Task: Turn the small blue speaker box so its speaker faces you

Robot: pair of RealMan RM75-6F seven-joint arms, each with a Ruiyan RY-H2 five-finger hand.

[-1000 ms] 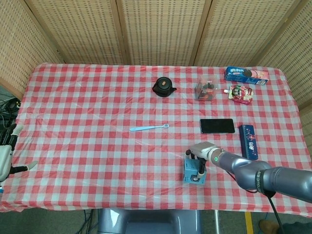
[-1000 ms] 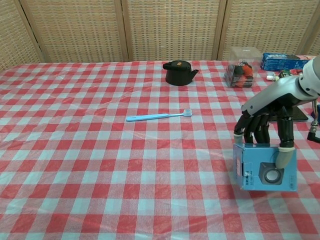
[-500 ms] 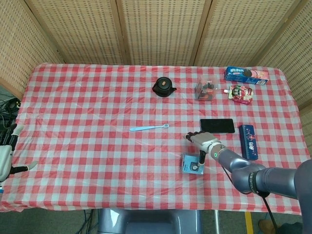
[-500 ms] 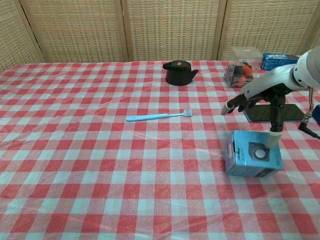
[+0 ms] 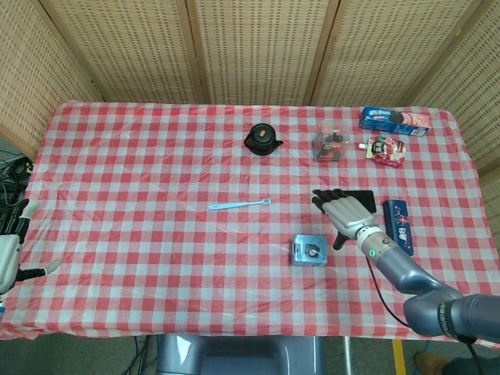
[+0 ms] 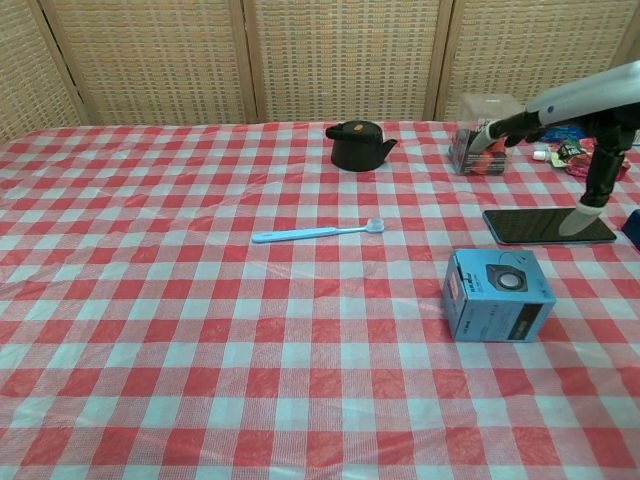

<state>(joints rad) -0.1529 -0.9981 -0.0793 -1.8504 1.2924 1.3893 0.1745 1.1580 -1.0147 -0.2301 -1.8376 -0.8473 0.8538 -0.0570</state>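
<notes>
The small blue speaker box [image 5: 309, 251] [image 6: 497, 294] lies on the checked tablecloth right of centre, its round speaker picture on the upward face. My right hand [image 5: 344, 212] [image 6: 575, 120] hovers above and to the right of the box, open with fingers spread, touching nothing. My left hand [image 5: 11, 251] hangs off the table's left edge, open and empty; the chest view does not show it.
A black phone [image 5: 348, 201] [image 6: 548, 225] lies under my right hand. A dark blue box [image 5: 398, 226] is to its right. A blue toothbrush [image 5: 239, 205] [image 6: 318, 233], a black teapot [image 5: 262, 139] [image 6: 359, 145], a clear container [image 5: 331, 145] and snack packs [image 5: 394, 119] sit further back.
My right hand let go of the speaker box and rose up and to the right. The box tipped back, so the speaker picture now faces up.
</notes>
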